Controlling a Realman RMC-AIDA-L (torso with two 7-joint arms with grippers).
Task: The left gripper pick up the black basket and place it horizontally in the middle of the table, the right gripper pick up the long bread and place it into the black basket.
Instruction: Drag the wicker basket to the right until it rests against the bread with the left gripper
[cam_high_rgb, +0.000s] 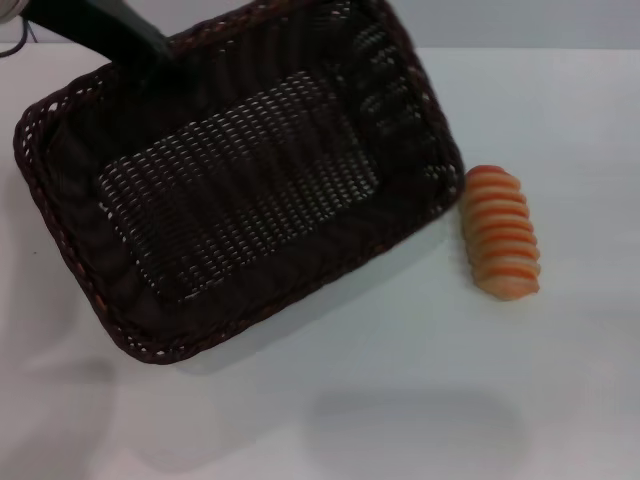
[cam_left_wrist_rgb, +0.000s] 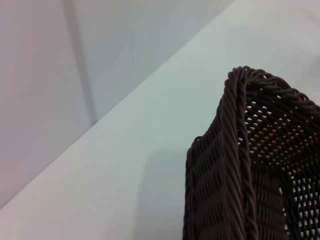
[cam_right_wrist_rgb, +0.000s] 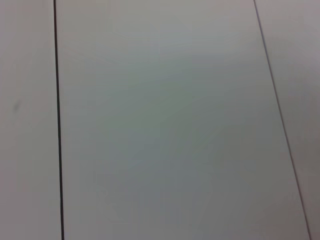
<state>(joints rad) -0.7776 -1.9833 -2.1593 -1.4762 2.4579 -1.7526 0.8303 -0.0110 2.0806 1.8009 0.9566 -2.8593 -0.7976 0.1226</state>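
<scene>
From the head view I read this as the first half of the job, not finished. The black basket sits askew, one corner pointing toward the far edge of the surface, its long side running diagonally, not level across my view. It looks tilted, and a soft shadow under its near rim suggests that side is off the surface, though I can't be sure. My left gripper reaches in from the far left corner and meets the braided rim at that far corner; I judge it has hold of the rim there, but the jaws themselves are hidden behind the dark arm and wicker, so I cannot tell how far open they stand. The left wrist view shows only a basket corner and bare surface beyond.

Still to do, as I judge it: square the basket up horizontally in the middle, set it down, let go. Then the bread step, which hasn't started. The long bread lies on the surface just beside the basket's right-hand corner, close but apart from it, untouched. My right gripper is not in sight anywhere; its wrist camera sees only blank panels.

Count: one basket, empty inside; one loaf; one gripper in view
</scene>
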